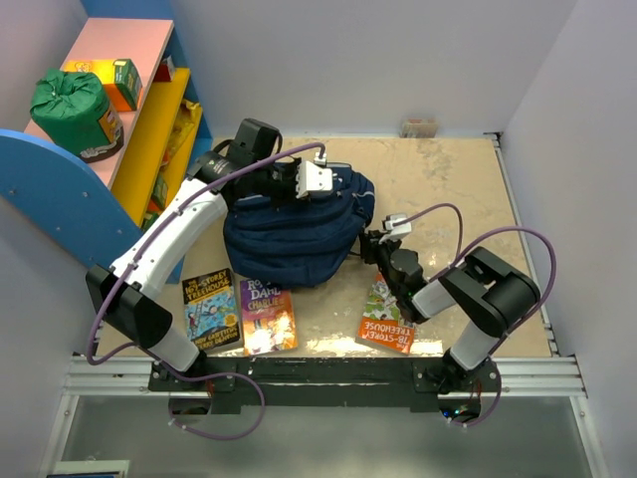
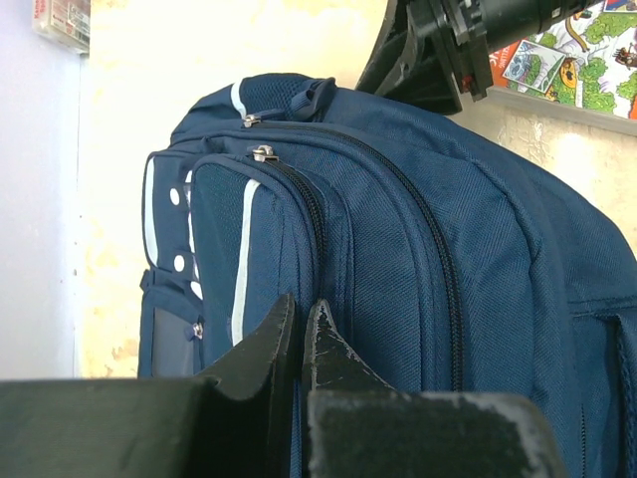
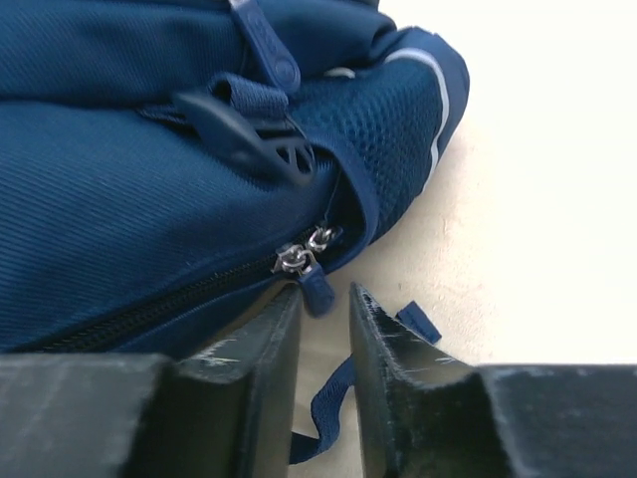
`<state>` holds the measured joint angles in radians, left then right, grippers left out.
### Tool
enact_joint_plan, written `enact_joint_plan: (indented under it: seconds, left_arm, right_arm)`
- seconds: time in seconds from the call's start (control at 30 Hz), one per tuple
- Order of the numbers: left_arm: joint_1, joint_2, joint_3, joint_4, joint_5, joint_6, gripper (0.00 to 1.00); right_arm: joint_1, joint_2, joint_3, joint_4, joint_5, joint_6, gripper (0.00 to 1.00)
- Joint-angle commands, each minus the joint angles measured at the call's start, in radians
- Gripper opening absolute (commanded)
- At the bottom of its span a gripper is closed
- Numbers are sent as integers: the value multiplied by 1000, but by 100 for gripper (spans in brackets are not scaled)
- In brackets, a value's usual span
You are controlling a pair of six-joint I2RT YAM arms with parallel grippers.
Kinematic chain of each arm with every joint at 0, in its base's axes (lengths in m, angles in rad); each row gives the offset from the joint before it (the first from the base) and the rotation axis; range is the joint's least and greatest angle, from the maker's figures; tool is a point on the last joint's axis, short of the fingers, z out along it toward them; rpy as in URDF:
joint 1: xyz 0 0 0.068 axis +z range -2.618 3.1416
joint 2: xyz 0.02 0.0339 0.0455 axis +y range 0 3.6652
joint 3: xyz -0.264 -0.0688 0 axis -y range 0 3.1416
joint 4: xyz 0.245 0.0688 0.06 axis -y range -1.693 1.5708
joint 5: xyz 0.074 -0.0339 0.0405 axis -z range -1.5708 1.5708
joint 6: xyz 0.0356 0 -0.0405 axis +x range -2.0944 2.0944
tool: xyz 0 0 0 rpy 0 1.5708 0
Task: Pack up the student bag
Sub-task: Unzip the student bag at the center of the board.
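The student bag [image 1: 299,239], a navy-blue backpack, lies in the middle of the table. My left gripper [image 1: 317,182] sits at the bag's far top edge. Its fingers [image 2: 302,307] are nearly closed against the bag's front pocket [image 2: 259,259]; whether fabric is pinched between them does not show. My right gripper [image 1: 376,247] is low at the bag's right side. Its jaws [image 3: 324,294] stand a little apart around the blue zipper pull tab [image 3: 318,286], which hangs from two silver sliders [image 3: 295,259] and lies nearer the left finger. A blue strap [image 3: 333,403] runs under the jaws.
Two books [image 1: 211,309] [image 1: 267,316] lie at the near left and a third book [image 1: 386,317] under my right arm. A pink, yellow and blue shelf [image 1: 149,110] stands at the left and holds a green drawstring sack [image 1: 70,108] and a small box [image 1: 125,82].
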<state>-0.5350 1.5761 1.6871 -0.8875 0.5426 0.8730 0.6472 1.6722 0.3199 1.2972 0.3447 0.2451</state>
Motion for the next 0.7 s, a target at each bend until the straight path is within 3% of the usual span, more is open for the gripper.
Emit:
enact_joint_plan:
  seconds: [0.0, 0.2, 0.4, 0.5, 0.63, 0.67]
  left_arm:
    - [1, -84, 59, 88, 46, -12, 0]
    - [1, -82, 63, 94, 60, -25, 0]
    - [1, -74, 77, 67, 66, -23, 0]
    - [1, -73, 66, 59, 62, -19, 0]
    - [1, -76, 56, 61, 69, -20, 0]
    - [1, -74, 51, 61, 69, -17, 0]
  right_arm:
    - [3, 20, 31, 152, -36, -23, 38]
    - [5, 26, 39, 140, -10, -15, 48]
    - [5, 57, 42, 189, -1, -21, 39]
    - [3, 57, 38, 195, -27, -26, 26]
    - [11, 52, 34, 176, 3, -33, 0]
    - [15, 41, 36, 163, 17, -32, 0]
